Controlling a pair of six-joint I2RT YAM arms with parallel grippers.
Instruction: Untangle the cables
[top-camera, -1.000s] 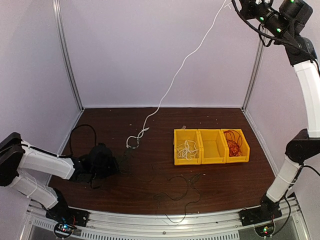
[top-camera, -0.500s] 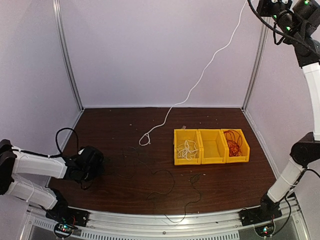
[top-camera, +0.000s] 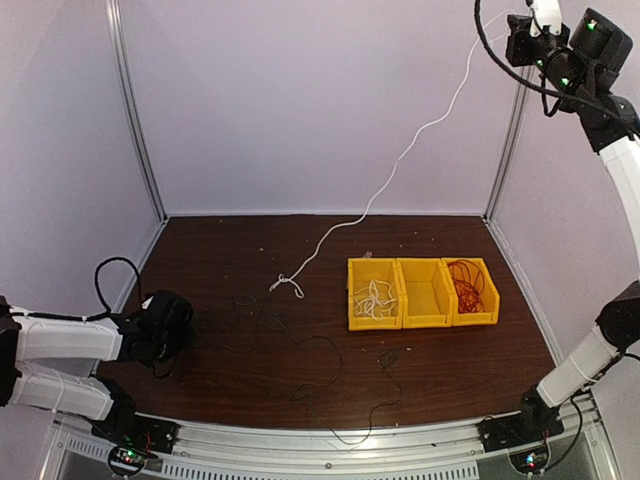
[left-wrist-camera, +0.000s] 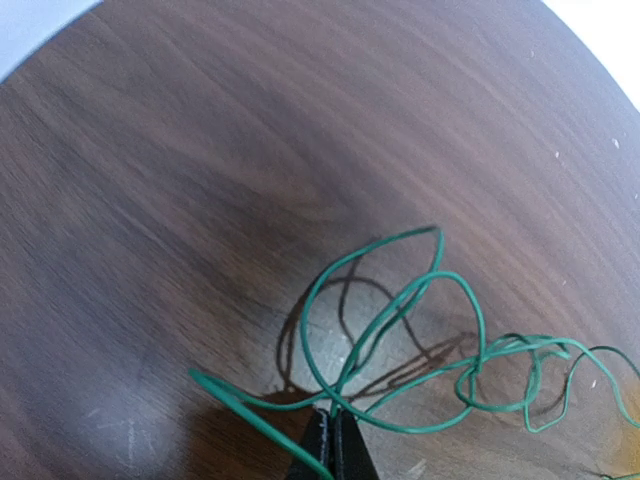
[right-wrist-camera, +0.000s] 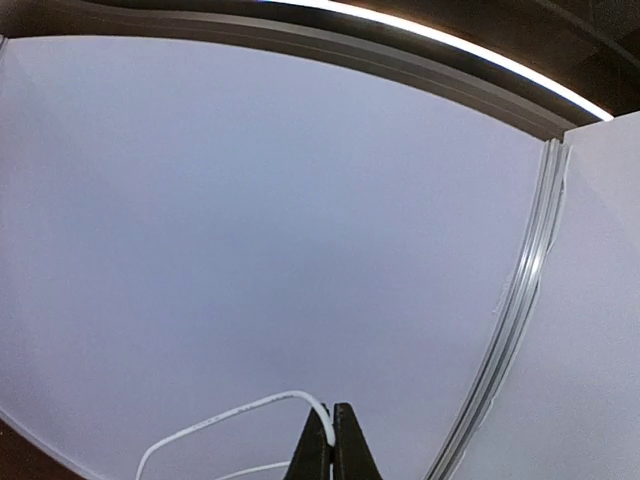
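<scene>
the right gripper (top-camera: 522, 32) is raised high at the far right, up beside the enclosure post, its jaws pressed together and pinching one end of a white cable (top-camera: 287, 285). from there the cable hangs in a long slack slope down and to the left, and its knotted lower end lies on the table (top-camera: 470, 370), left of a row of three yellow bins (top-camera: 425, 322).

the left gripper (left-wrist-camera: 332, 415) sits low over the near left part of the table, its jaws closed tight on a green cable (left-wrist-camera: 468, 368). the cable loops out just beyond the fingertips, crossing over itself, with a small tangle to the right. in the top view it reads as a thin dark line wandering rightward across the near half of the table, toward the front of the bins.

the left bin holds a bunch of white cables (top-camera: 373, 298), and the right bin holds red cables (top-camera: 465, 282).
</scene>
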